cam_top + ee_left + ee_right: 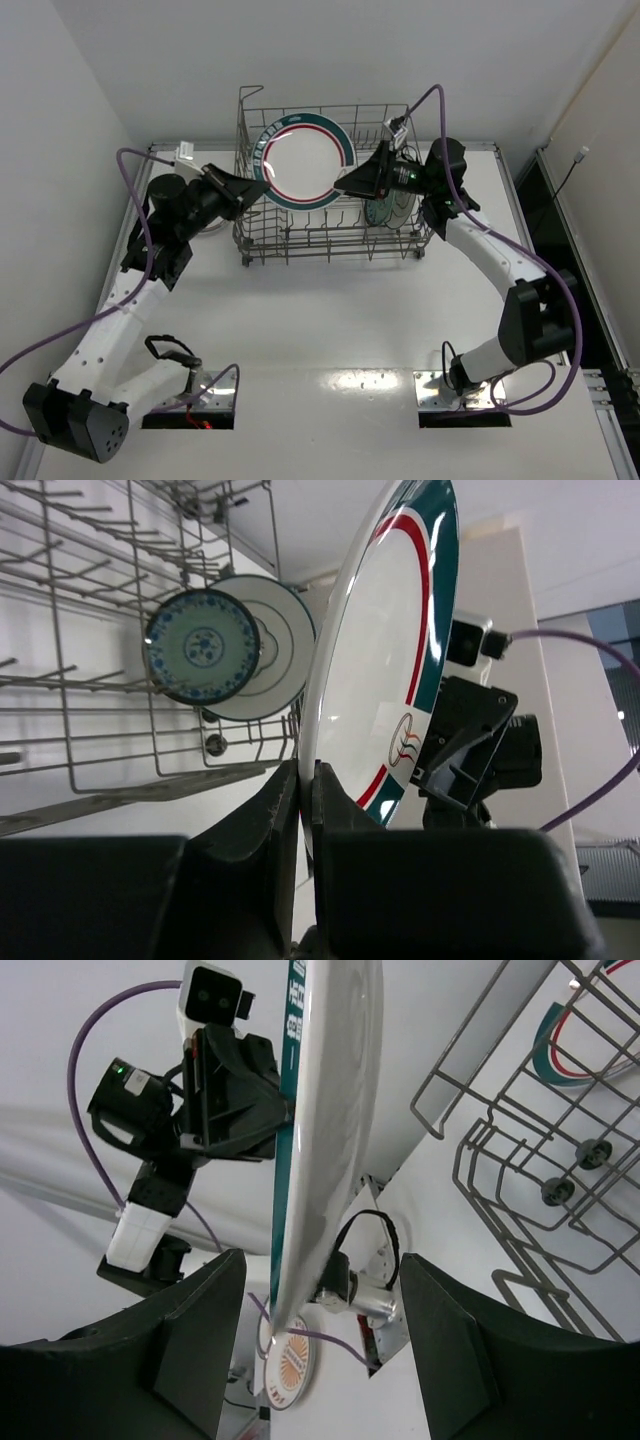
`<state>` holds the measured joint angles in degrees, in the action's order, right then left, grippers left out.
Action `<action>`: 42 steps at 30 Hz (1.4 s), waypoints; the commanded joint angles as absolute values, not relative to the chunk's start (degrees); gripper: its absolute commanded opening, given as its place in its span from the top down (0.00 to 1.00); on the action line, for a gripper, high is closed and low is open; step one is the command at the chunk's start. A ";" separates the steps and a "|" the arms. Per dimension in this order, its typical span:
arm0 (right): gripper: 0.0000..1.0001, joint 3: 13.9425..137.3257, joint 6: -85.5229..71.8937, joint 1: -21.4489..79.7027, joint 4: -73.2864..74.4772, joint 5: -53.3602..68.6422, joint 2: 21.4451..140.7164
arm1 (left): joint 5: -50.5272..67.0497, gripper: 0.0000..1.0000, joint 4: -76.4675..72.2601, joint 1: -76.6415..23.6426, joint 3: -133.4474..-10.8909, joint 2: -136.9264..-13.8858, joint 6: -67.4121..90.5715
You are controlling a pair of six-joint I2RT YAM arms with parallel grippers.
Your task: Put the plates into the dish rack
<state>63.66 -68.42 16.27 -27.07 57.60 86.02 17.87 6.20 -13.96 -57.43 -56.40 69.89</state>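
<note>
A white plate with teal and red rim rings (pixel 303 160) is held upright above the grey wire dish rack (pixel 330 245). My left gripper (pixel 250 182) is shut on its left rim; in the left wrist view the fingers (pixel 285 810) pinch the plate (pixel 385 650) edge. My right gripper (pixel 347 186) is open at the plate's right rim; in the right wrist view (pixel 320 1305) the plate edge (pixel 325 1110) lies between the spread jaws, untouched. A small blue-green patterned plate (pixel 203 646) and a plainer white plate (pixel 278 645) stand in the rack's right end (pixel 392 208).
The rack (pixel 530 1160) has tall grid sides and upright tines (pixel 60 680). Part of another ringed plate (pixel 590 1035) shows behind its wires. A round white disc with an orange emblem (pixel 290 1360) lies on the table by the left arm. Walls stand close on the left and behind.
</note>
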 commanded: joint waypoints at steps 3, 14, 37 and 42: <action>0.50 64.25 -68.64 16.61 -31.20 58.18 86.66 | 13.80 1.00 -3.25 -22.22 -57.84 -59.06 71.46; 1.00 69.41 -51.71 10.20 -0.53 43.97 79.46 | 9.60 0.55 12.72 -16.18 -63.01 -60.56 59.61; 1.00 102.30 -18.63 16.08 44.65 -10.02 101.24 | -0.72 0.00 32.97 12.55 -58.10 -61.52 37.18; 1.00 101.16 -18.63 17.14 43.33 -11.95 103.53 | 0.44 0.00 31.21 14.59 -55.73 -62.14 36.65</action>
<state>98.39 -20.23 16.56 45.58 -7.75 103.07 -2.13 34.39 13.98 -56.36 -62.22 38.52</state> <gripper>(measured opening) 0.111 0.995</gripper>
